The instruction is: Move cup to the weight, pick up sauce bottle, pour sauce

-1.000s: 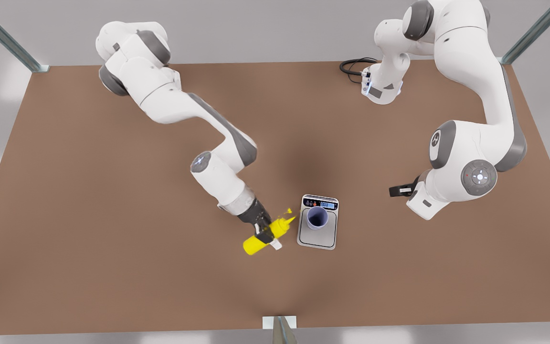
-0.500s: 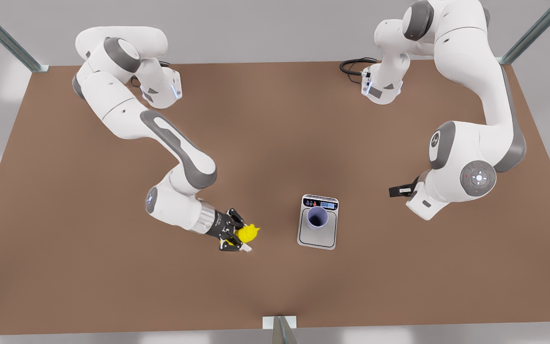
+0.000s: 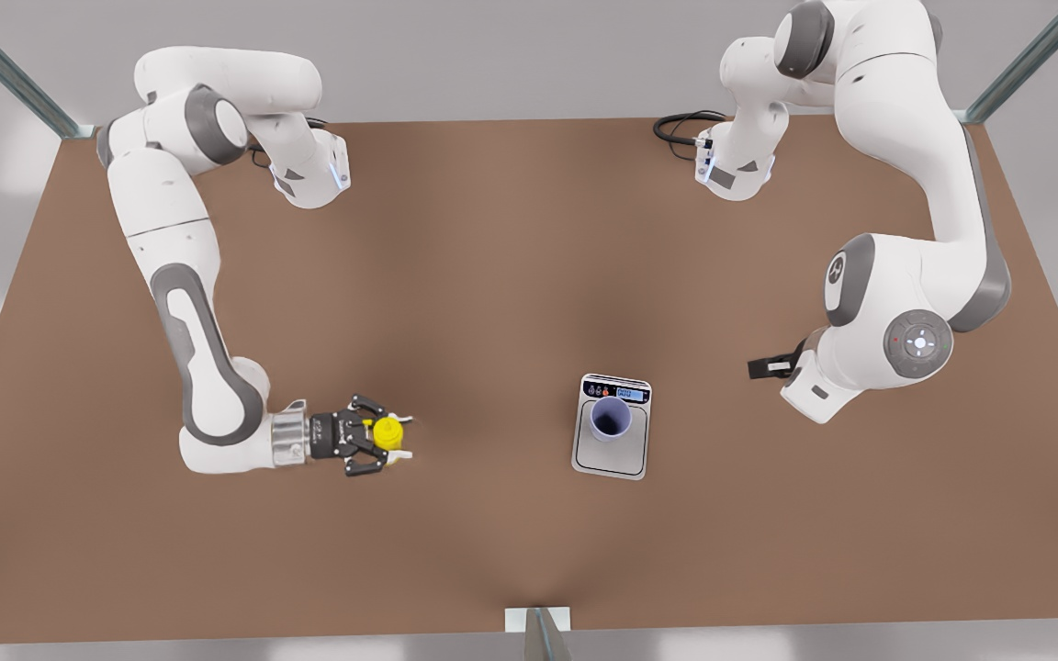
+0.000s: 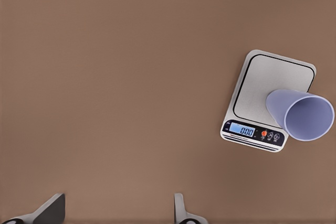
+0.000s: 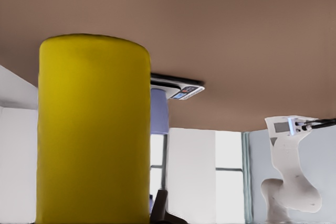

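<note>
The lavender-blue cup (image 3: 611, 418) stands on the steel plate of the weight (image 3: 609, 456), right of centre in the front view. In the left wrist view the cup (image 4: 304, 116) and the weight (image 4: 262, 82) show from above, and my left gripper (image 4: 115, 216) hangs open and empty. That gripper (image 3: 768, 367) waits toward the front view's right of the weight. My right gripper (image 3: 378, 448) is shut on the yellow sauce bottle (image 3: 388, 431), well toward the front view's left of the weight. The bottle (image 5: 92, 129) looms close in the right wrist view, with the weight (image 5: 181, 90) beyond it.
A black cable (image 3: 680, 128) lies at the table's back edge by the arm base on the front view's right. Metal frame posts stand at the back corners, and a small bracket (image 3: 536, 620) sits at the middle of the front edge.
My right gripper has swung toward the front view's left with the sauce bottle, away from the cup and weight. The bottle has turned from tilted toward the cup to end-on. The left arm is still.
</note>
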